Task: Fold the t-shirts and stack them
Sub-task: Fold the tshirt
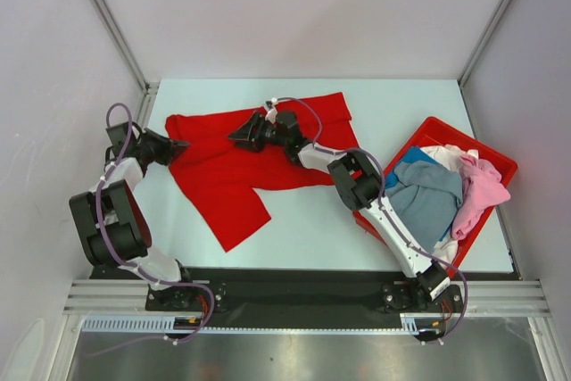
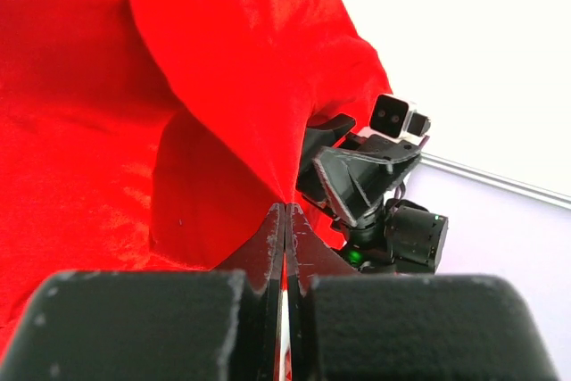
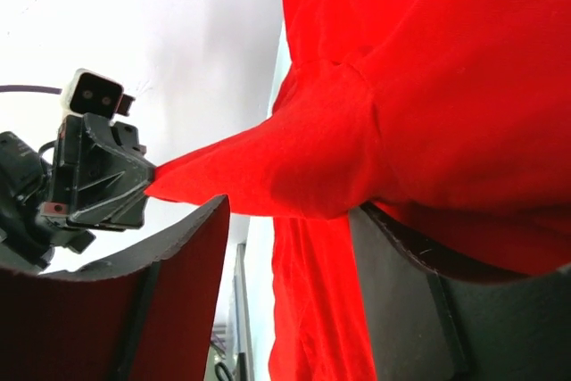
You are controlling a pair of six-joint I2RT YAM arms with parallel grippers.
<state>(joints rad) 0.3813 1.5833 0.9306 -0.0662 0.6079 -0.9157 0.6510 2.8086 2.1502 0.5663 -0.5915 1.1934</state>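
Note:
A large red t-shirt point(image 1: 223, 176) lies spread on the white table, one sleeve trailing toward the front. My left gripper point(image 1: 174, 146) is shut on the shirt's left edge. In the left wrist view the cloth point(image 2: 89, 131) is pulled to a point at the closed tips point(image 2: 285, 211). My right gripper point(image 1: 236, 136) hovers over the shirt's upper middle, facing the left one. Its jaws stand open point(image 3: 290, 220), with a raised fold of red cloth point(image 3: 446, 86) hanging between them. Grey-blue point(image 1: 428, 198), pink point(image 1: 482, 189), white point(image 1: 446, 158) and blue point(image 1: 412, 156) t-shirts lie heaped in the bin.
A red plastic bin point(image 1: 437, 127) sits tilted at the right side of the table, next to the right arm's elbow. Grey walls and metal frame rails close in the table on the left, back and right.

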